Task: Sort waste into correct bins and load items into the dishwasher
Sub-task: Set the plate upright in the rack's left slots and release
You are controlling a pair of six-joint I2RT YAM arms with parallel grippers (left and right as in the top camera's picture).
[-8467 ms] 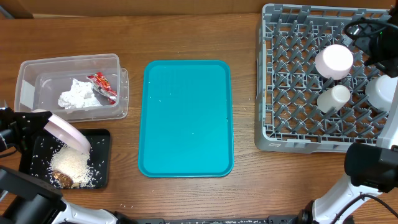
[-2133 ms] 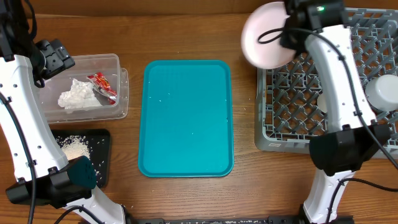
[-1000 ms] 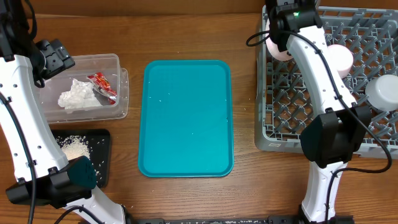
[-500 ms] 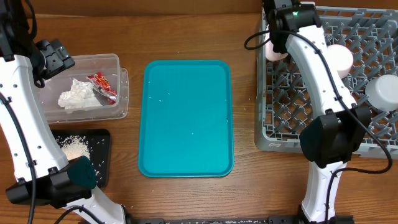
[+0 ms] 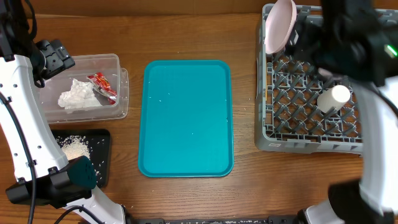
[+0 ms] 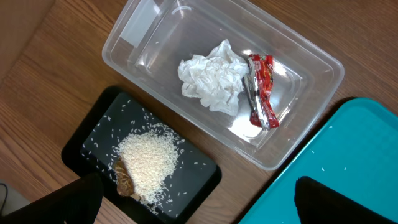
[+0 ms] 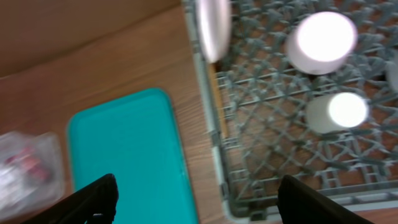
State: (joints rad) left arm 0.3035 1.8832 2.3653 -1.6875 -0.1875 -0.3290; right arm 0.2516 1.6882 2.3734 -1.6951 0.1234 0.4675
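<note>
The pink saucer [image 5: 280, 25] [image 7: 213, 25] stands on edge among the pegs at the far left corner of the grey dish rack [image 5: 298, 134]. A small white cup [image 5: 334, 98] [image 7: 339, 112] and a round white dish [image 7: 320, 40] also sit in the rack. My right gripper [image 7: 199, 186] hangs open and empty, high over the rack's left rim; its arm [image 5: 345, 43] is blurred. The left gripper [image 6: 199, 186] is open and empty above the clear tub [image 6: 311, 62], which holds the napkin [image 6: 211, 84] and the wrapper [image 6: 261, 90]. Rice [image 6: 149, 165] and a brown scrap [image 6: 124, 180] lie in the black tray [image 6: 199, 177].
The teal serving tray [image 5: 186, 118] lies between the bins and the rack, with a few crumbs on it. Loose rice grains are scattered on the black tray [image 5: 99, 155]. The left arm [image 5: 18, 124] rises along the table's left side.
My right gripper has opened and let go of the pink saucer, which now stands in the rack. The right arm has lifted away toward the right. The left arm has lifted and opened its gripper.
</note>
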